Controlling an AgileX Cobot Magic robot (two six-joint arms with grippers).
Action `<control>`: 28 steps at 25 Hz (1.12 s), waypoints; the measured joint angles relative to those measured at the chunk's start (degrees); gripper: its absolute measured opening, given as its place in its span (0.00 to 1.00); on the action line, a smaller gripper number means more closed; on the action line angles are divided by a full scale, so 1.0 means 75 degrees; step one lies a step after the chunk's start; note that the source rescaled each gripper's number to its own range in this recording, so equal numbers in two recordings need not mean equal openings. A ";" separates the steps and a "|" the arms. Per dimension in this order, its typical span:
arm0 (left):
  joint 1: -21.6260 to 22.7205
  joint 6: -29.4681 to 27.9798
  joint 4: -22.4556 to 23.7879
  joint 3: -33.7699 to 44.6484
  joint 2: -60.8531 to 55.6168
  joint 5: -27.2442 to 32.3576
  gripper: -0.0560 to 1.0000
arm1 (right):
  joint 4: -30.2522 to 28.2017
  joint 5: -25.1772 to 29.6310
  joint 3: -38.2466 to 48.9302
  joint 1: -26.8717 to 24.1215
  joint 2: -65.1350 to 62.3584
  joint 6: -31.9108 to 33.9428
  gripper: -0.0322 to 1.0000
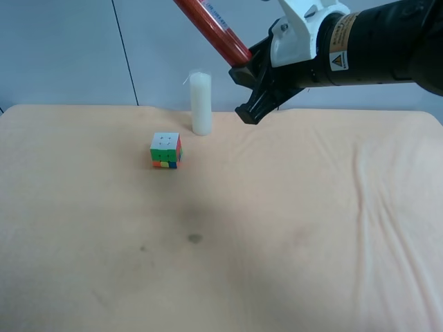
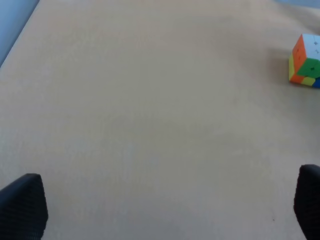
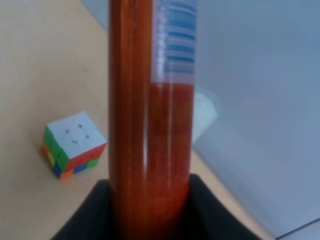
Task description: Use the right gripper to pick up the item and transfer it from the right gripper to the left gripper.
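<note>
The item, a slim red stick with a blue-and-white label (image 1: 211,28), is held high above the table's back edge by my right gripper (image 1: 248,72), the black claw on the arm with white housing. The gripper is shut on the stick's lower end. In the right wrist view the item (image 3: 150,125) fills the middle and runs up out of frame between the fingers (image 3: 90,215). My left gripper (image 2: 165,210) is open; only its two black fingertips (image 2: 22,207) show over bare tablecloth. The left arm is out of the exterior high view.
A multicoloured puzzle cube (image 1: 166,150) stands on the beige tablecloth (image 1: 277,228); it also shows in the right wrist view (image 3: 74,145) and the left wrist view (image 2: 306,60). A white pillar candle (image 1: 201,104) stands behind it near the back edge.
</note>
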 joint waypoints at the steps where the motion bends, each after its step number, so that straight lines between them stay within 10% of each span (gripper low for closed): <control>1: 0.0000 0.0000 0.0000 0.0000 0.0000 0.0000 1.00 | 0.0000 -0.0029 0.0000 0.0000 0.0000 -0.0001 0.04; 28: 0.0000 0.0000 0.0000 0.0000 0.0000 0.0000 1.00 | -0.0015 -0.0031 0.0000 0.0000 0.0000 -0.0003 0.04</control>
